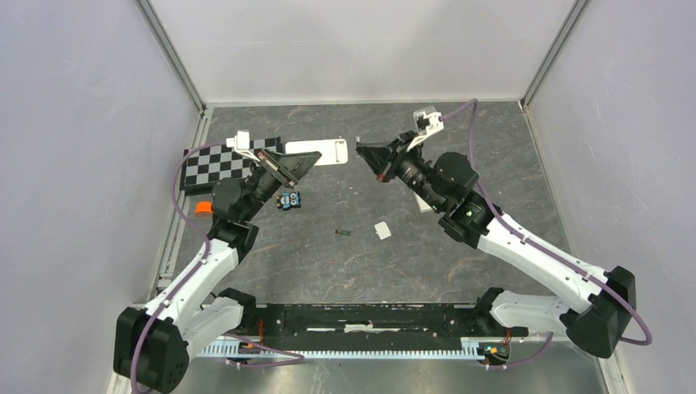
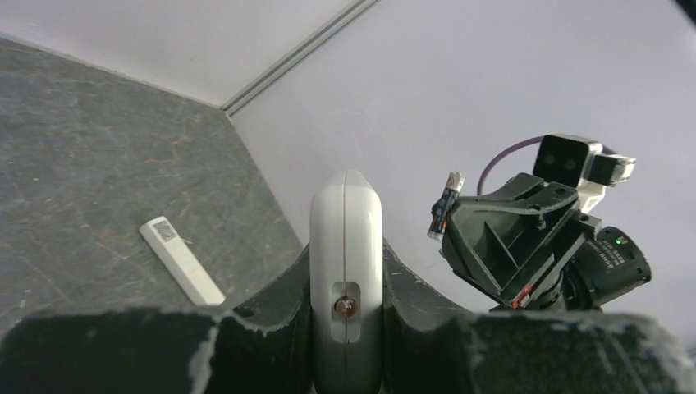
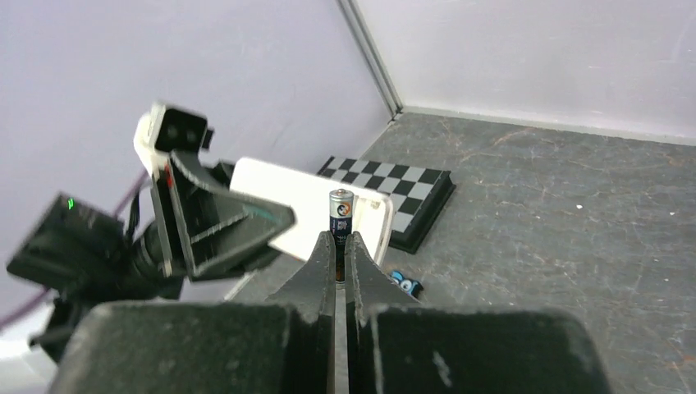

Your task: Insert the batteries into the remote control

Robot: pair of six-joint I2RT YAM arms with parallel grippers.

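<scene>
My left gripper point(image 1: 305, 161) is shut on the white remote control point(image 1: 327, 152) and holds it above the table; in the left wrist view the remote point(image 2: 345, 238) stands edge-on between my gripper's point(image 2: 345, 256) fingers. My right gripper point(image 1: 367, 157) faces it from the right, shut on one battery point(image 3: 341, 215) that sticks up from the fingertips of the gripper point(image 3: 339, 240). That battery point(image 2: 446, 205) is close to the remote but apart from it. Another battery point(image 1: 343, 233) lies on the table in the middle.
A small white flat piece point(image 1: 382, 231) lies right of the loose battery. A blue object point(image 1: 288, 201) lies under the left arm. A checkerboard point(image 1: 222, 164) sits at the back left, an orange knob point(image 1: 202, 208) by the left edge. A labelled white strip point(image 2: 180, 260) lies on the table.
</scene>
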